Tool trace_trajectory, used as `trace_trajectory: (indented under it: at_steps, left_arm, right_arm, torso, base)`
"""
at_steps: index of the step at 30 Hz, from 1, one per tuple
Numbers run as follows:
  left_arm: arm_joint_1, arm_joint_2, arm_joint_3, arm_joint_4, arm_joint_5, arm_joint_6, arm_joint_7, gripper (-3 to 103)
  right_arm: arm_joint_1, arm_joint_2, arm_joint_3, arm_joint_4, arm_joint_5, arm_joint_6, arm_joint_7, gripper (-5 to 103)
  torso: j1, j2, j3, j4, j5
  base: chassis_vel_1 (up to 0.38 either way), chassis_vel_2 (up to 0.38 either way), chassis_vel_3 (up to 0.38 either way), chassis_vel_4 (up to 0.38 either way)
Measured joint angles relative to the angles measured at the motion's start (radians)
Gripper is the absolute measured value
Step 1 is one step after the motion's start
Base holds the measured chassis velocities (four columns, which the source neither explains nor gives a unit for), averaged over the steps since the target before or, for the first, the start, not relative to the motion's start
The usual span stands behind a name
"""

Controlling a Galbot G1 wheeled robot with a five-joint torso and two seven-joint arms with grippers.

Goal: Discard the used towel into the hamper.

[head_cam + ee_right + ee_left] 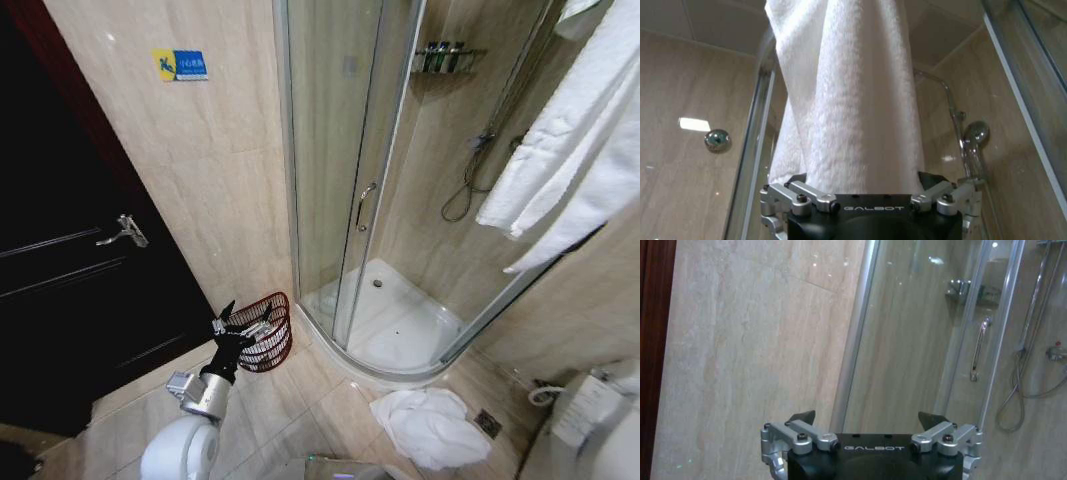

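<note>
Two grippers are at work. The right gripper (pixel 867 182) has its jaws spread to either side of a hanging white towel (pixel 847 95), which drops down between the fingers; whether the pads press the cloth I cannot tell. In the head view this same towel (pixel 570 140) hangs at the upper right, in front of the glass shower enclosure (pixel 350 180). Behind it, in the right wrist view, a shower head (pixel 975 134) sits on its rail against the beige tiled wall.

The left gripper (pixel 243 322) stands with its jaws open and holds nothing; in its own wrist view the left gripper (pixel 867 422) faces the tiled wall and the shower's door handle (pixel 979 347). It hovers at the rim of the hamper (pixel 272 335), the red-brown wire basket that stands on the floor in the corner between the wall and the shower base, near the dark door (pixel 70 260).

Another crumpled white towel (pixel 430 425) lies on the floor tiles in front of the shower tray, well apart from the hamper.
</note>
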Motion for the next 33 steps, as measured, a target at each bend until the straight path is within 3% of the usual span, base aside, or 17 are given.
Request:
trace_trajectory:
  at_steps: [5, 10, 16, 22, 23, 26, 30, 31, 33]
  left_arm:
    - [0.000, 0.000, 0.000, 0.000, 0.000, 0.000, 0.000, 100]
    - [0.000, 0.000, 0.000, 0.000, 0.000, 0.000, 0.000, 100]
    - [0.000, 0.000, 0.000, 0.000, 0.000, 0.000, 0.000, 100]
    - [0.000, 0.000, 0.000, 0.000, 0.000, 0.000, 0.000, 100]
    - [0.000, 0.000, 0.000, 0.000, 0.000, 0.000, 0.000, 100]
    - [0.000, 0.000, 0.000, 0.000, 0.000, 0.000, 0.000, 100]
    - [0.000, 0.000, 0.000, 0.000, 0.000, 0.000, 0.000, 100]
    - [0.000, 0.000, 0.000, 0.000, 0.000, 0.000, 0.000, 100]
    - [0.000, 0.000, 0.000, 0.000, 0.000, 0.000, 0.000, 100]
  right_arm:
    - [-0.065, -0.053, 0.029, -0.013, 0.007, 0.025, -0.034, 100]
    - [-0.083, -0.018, 0.012, -0.017, -0.094, 0.052, -0.063, 100]
    - [-0.098, -0.001, 0.005, -0.018, -0.139, 0.068, -0.088, 100]
    - [-0.099, 0.005, 0.005, -0.028, -0.145, 0.075, -0.108, 74]
    - [-0.099, 0.005, 0.005, -0.028, -0.145, 0.075, -0.108, 74]
    - [-0.092, 0.016, 0.005, -0.031, -0.146, 0.075, -0.111, 57]
    - [-0.090, 0.022, 0.005, -0.031, -0.146, 0.075, -0.116, 52]
    - [-0.089, 0.023, 0.005, -0.031, -0.146, 0.075, -0.119, 41]
    - [-0.089, 0.023, 0.005, -0.031, -0.147, 0.075, -0.120, 41]
  torso:
    - [0.000, 0.000, 0.000, -0.0001, -0.0008]
    - [0.000, 0.000, 0.000, 0.0002, 0.0003]
    - [0.000, 0.000, 0.000, 0.0001, 0.0000]
    - [0.000, 0.000, 0.000, 0.0001, -0.0002]
    - [0.000, 0.000, 0.000, 0.0001, -0.0002]
    - [0.000, 0.000, 0.000, 0.0001, -0.0002]
    - [0.000, 0.000, 0.000, 0.0001, -0.0001]
    - [0.000, 0.000, 0.000, 0.0001, -0.0001]
    - [0.000, 0.000, 0.000, 0.0001, -0.0001]
  base:
    - [0.000, 0.000, 0.000, 0.000]
    - [0.000, 0.000, 0.000, 0.000]
    - [0.000, 0.000, 0.000, 0.000]
    - [0.000, 0.000, 0.000, 0.000]
    - [0.000, 0.000, 0.000, 0.000]
    - [0.000, 0.000, 0.000, 0.000]
    - [0.000, 0.000, 0.000, 0.000]
    - [0.000, 0.000, 0.000, 0.000]
    - [0.000, 0.000, 0.000, 0.000]
